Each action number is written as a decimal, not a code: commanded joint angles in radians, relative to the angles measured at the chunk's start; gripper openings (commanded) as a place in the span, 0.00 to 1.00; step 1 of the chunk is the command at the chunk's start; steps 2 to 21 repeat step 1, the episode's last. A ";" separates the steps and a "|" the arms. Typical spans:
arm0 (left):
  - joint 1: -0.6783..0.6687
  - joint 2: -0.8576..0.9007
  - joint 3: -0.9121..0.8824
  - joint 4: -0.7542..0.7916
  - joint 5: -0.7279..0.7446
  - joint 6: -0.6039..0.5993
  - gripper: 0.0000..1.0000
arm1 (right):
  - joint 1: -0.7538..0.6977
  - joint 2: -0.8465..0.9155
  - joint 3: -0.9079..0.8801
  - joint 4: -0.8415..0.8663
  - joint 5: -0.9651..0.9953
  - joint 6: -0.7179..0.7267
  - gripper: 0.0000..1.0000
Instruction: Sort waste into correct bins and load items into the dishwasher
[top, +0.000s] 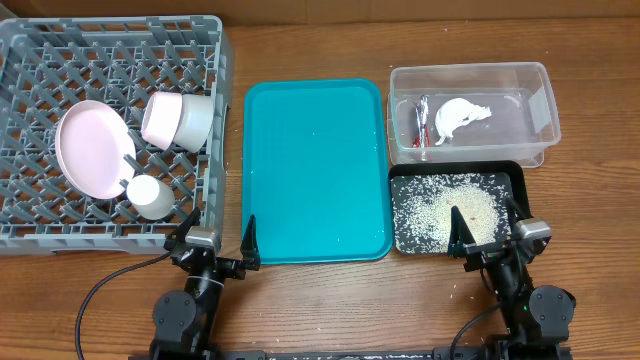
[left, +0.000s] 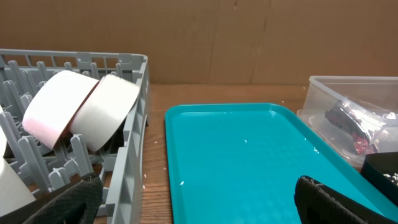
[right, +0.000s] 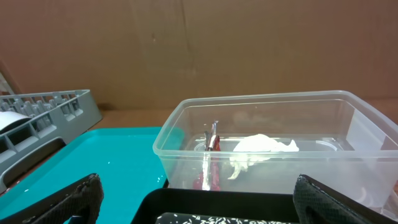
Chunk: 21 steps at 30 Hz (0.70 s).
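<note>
The grey dishwasher rack at the left holds a pink plate, a pinkish bowl, a white bowl and a white cup. The clear tub at the right contains the red wrapper and white napkin. Rice grains cover the black tray in front of it. My left gripper stands open and empty at the near edge, between rack and teal tray. My right gripper is open and empty over the black tray's near edge.
A bare teal serving tray lies in the middle, between rack and bins. A few stray rice grains lie on the wood near the right arm. In the right wrist view the tub wall rises just beyond the black tray.
</note>
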 joint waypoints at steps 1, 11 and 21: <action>0.006 -0.010 -0.003 -0.001 0.011 -0.011 1.00 | -0.007 -0.010 -0.011 0.007 0.000 -0.004 1.00; 0.006 -0.010 -0.003 -0.001 0.011 -0.011 1.00 | -0.007 -0.010 -0.011 0.007 0.000 -0.004 1.00; 0.006 -0.010 -0.003 -0.001 0.011 -0.011 1.00 | -0.007 -0.010 -0.011 0.007 0.000 -0.004 1.00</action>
